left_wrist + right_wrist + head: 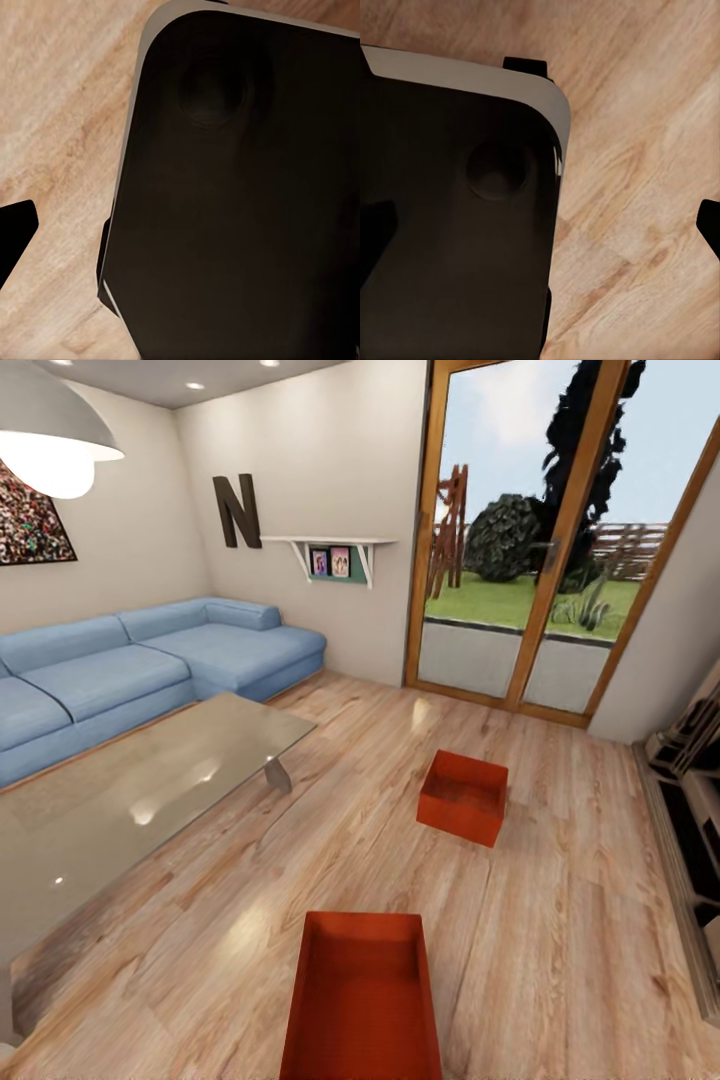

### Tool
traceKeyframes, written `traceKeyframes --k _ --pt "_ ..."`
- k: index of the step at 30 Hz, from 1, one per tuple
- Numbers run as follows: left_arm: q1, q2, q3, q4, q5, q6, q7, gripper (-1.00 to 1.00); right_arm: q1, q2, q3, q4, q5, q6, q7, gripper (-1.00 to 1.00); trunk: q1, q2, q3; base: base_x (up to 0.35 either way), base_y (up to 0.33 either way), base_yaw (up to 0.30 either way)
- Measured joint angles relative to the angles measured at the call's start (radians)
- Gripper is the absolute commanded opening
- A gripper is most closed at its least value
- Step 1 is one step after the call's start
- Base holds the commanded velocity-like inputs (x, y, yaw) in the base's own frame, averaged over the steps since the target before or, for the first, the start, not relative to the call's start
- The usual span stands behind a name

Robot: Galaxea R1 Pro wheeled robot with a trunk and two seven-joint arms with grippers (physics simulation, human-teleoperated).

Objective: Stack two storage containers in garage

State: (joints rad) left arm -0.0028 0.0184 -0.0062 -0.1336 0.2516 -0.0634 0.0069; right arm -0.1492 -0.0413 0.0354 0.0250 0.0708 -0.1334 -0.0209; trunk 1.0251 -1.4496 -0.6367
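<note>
Wood floor [560, 920] — 2 storage containers [463, 796] apart

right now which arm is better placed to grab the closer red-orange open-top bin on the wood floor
Hard to call. The nearer red-orange open-top bin sits almost dead centre at the head view's bottom edge, so neither side is clearly favoured. Both wrist views look down at the robot's dark base and light wood plank floor. Probably both arms together.

Black rounded base panel [247, 195]; pale grey rim

floor [560, 920]: light wood planks; blue sofa [130, 670]; glass table [130, 800]; wood-framed glass doors [540, 530]; beige walls [320, 470]
</note>
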Motion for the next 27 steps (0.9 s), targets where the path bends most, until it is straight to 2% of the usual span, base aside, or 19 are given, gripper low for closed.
traceKeyframes --k 27 --pt "0.0 0.0 0.0 0.0 0.0 0.0 0.0 1.0 0.0 0.0 0.002 0.0 -0.001 0.0 -0.007 1.0 0.0 0.0 -0.043 0.0 0.0 0.0"
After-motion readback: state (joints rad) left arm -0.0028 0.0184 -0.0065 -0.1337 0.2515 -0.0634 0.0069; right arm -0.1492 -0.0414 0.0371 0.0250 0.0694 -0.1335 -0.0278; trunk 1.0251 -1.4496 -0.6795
